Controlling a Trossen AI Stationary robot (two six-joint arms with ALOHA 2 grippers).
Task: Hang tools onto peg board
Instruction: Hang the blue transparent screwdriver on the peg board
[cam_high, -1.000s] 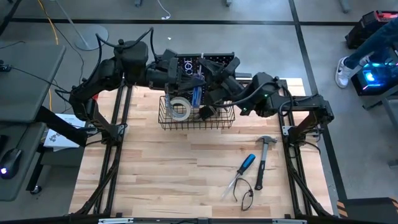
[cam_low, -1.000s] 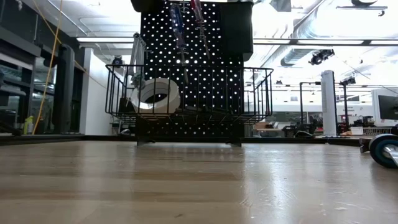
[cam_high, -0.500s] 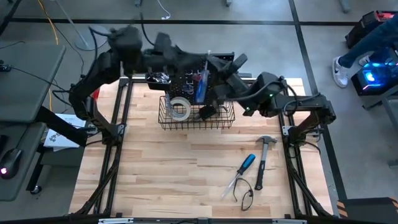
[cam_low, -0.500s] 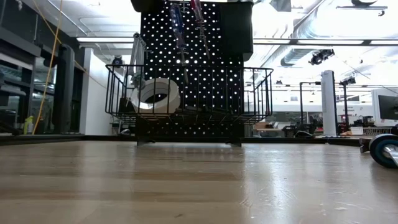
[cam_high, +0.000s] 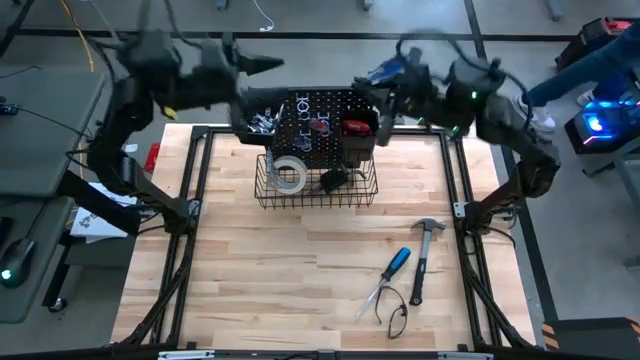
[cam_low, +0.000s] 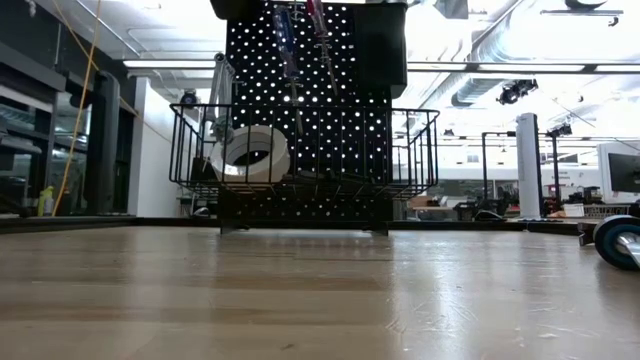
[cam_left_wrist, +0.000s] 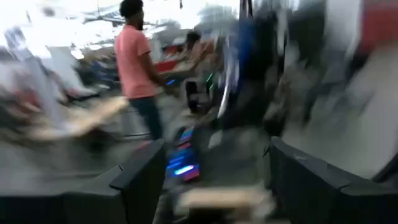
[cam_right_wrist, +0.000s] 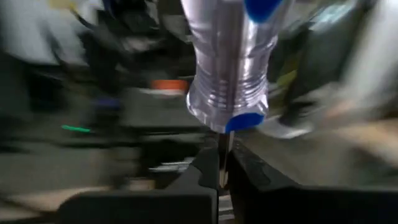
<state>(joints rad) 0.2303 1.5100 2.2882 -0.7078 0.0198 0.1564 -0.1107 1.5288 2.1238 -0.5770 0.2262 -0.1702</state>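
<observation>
- R hand clenched on thin shaft of blue-handled screwdriver; handle sticks up from fingers toward wrist camera, long axis across hand.
- We place R hand above peg board's right end, nearer it than L.
- L hand released, empty, off board's left, past worktop back edge.
- Hammer, 2nd blue screwdriver, glasses lie front-right w/ open room; we judge R arm closer.

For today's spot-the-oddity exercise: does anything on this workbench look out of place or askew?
Three things lie loose on the table, not hung: a claw hammer, a blue-handled screwdriver and a pair of glasses. In the wire basket the tape roll leans tilted.
</observation>
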